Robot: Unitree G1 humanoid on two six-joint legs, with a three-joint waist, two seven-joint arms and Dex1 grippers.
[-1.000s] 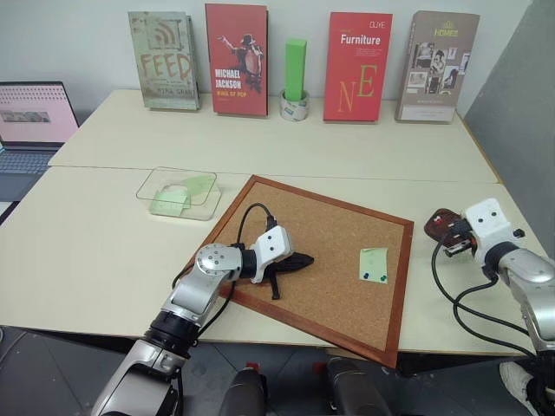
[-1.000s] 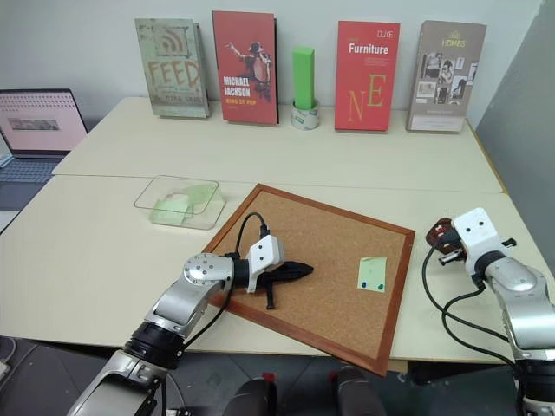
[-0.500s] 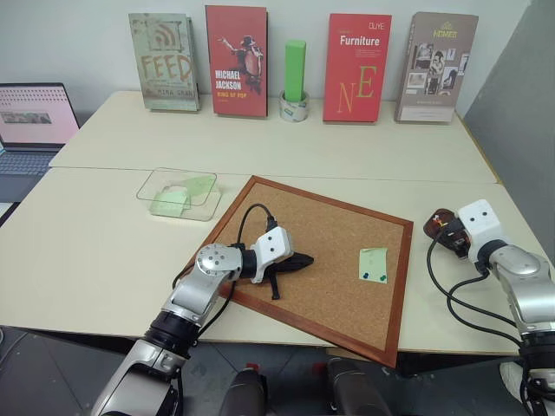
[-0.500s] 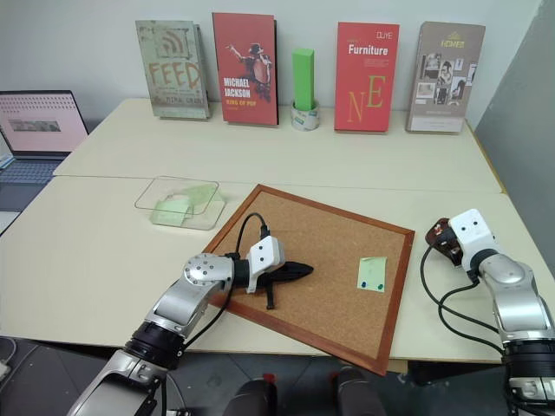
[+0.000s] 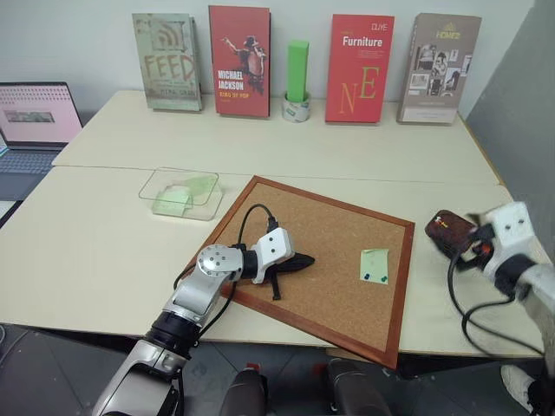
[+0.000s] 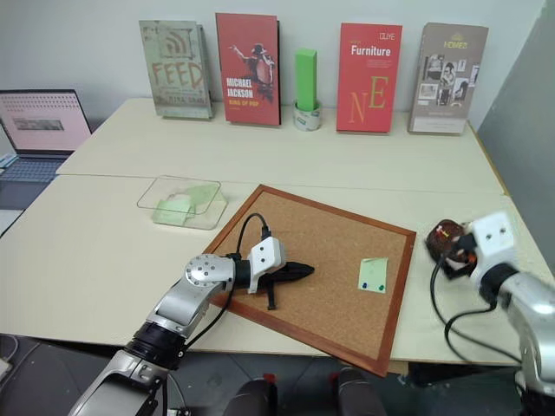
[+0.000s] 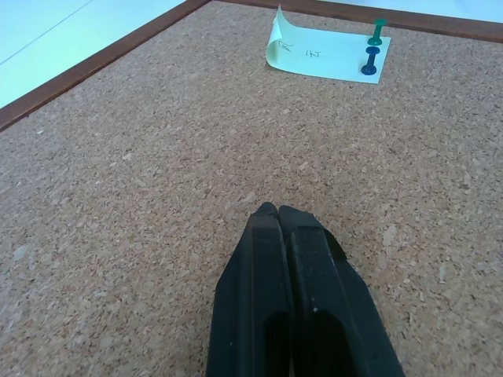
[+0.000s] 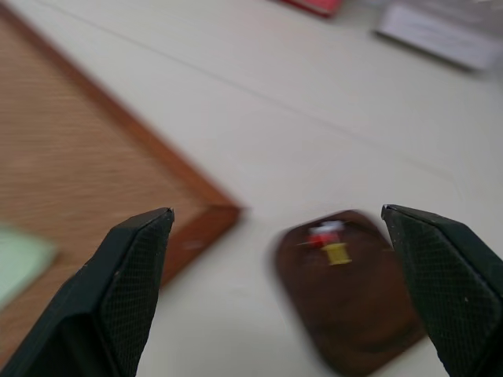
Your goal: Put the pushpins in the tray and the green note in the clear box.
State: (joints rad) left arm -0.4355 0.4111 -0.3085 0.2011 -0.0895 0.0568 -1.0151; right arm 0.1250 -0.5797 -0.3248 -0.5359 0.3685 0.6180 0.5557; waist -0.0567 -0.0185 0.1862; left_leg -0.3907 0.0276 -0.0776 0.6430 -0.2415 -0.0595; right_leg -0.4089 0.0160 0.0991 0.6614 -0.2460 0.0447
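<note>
A: Cork held the green note (image 7: pixel 324 56) at the right of the corkboard (image 5: pixel 321 251), lower middle of the head view. Two pushpins (image 7: pixel 372 55), one green and one blue, stood in one edge; the opposite edge curled up free.

B: Handling judgement?

A: Thin paper, light, limp. It would likely tear if dragged against the pins. Each pin is tiny, hard and probably slippery; grip the head from the sides and pull straight out. The note is best taken afterwards by the curled edge.

B: Claws?

A: Left gripper (image 7: pixel 277 214) fingers pressed together, empty, low over bare cork left of the note. Right gripper (image 8: pixel 277 228) fingers wide apart, holding nothing, at the right edge of the head view just beside the tray (image 5: pixel 451 232).

B: Tray contents?

A: A red and a yellow pin lay in it, on the table (image 5: pixel 104 251) right of the board.

B: Clear box?

A: The clear box (image 5: pixel 180 192) sat left of centre, off the board's upper-left corner, with pale green paper already inside.
</note>
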